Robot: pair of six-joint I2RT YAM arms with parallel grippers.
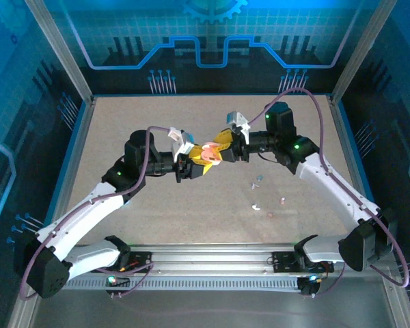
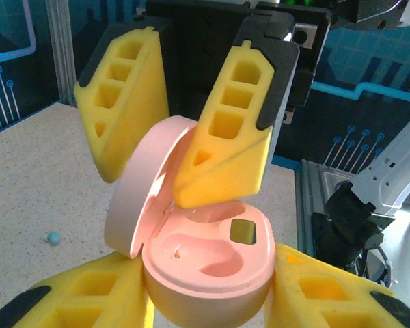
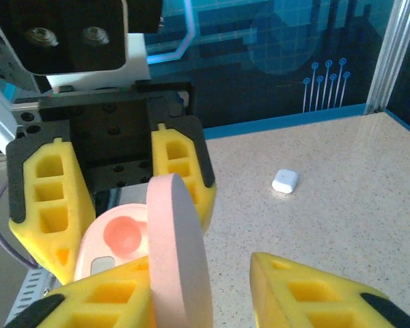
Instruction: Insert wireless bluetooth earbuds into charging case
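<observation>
Gripping the case [image 1: 208, 152] by its base with the left gripper [image 1: 197, 164], yellow fingers [image 2: 89, 301] pressed against both sides. Holds it open side up, pink lid [image 2: 147, 184] raised off the base and standing on its hinge. Shows two wells [image 2: 191, 253] in the base, with a dark square [image 2: 242, 232] beside them; cannot tell whether either holds a bud. Straddles the lid from right of the case with the right gripper [image 1: 223, 149]: jaws apart, one finger tip over the wells, the other behind the lid, a gap visible beside the lid, so clamped on nothing. Leaves several earbuds [image 1: 257, 181] loose on the table [image 1: 157, 212] right of the case and nearer the arm bases, well apart from it. Leaves one blue bud [image 2: 53, 237] on the table apart from the case in the left wrist view.
</observation>
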